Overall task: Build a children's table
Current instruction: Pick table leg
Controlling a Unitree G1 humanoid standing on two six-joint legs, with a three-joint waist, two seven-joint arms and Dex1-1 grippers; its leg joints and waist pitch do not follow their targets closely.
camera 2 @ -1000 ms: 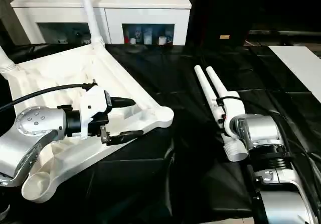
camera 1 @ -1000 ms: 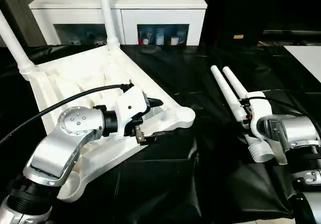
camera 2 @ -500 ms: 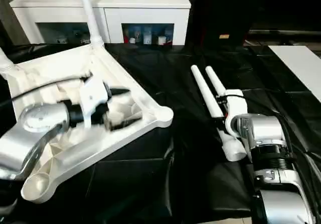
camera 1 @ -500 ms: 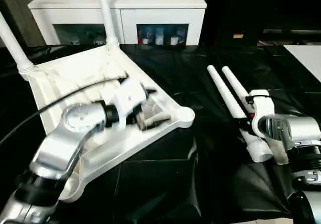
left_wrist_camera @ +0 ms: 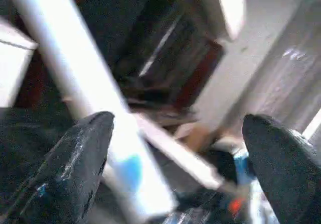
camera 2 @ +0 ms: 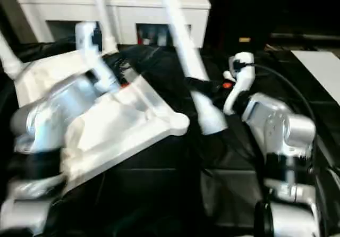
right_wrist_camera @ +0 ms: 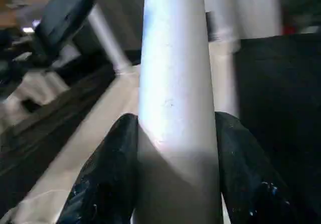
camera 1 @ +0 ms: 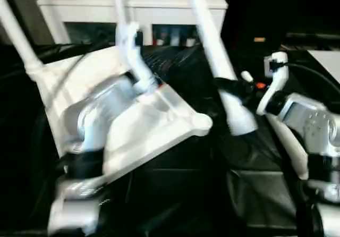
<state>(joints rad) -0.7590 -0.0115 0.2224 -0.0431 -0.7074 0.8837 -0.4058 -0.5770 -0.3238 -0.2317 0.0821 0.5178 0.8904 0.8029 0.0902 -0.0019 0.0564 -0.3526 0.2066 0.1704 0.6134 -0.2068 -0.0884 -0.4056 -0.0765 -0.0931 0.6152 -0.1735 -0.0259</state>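
The right gripper (right_wrist_camera: 175,184), clenched on a leg (right_wrist_camera: 175,83), could miss the nearby corner socket (camera 1: 199,123) if the leg tilts.

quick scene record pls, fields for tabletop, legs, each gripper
tabletop: white tabletop lying underside up on the black-draped table
fitted legs: two legs standing in the far corners, one at the left corner, one at the back corner
held leg: third leg, lifted off the table, thick end down, near an open corner socket
right gripper: shut on the held leg
left gripper: open, holding nothing
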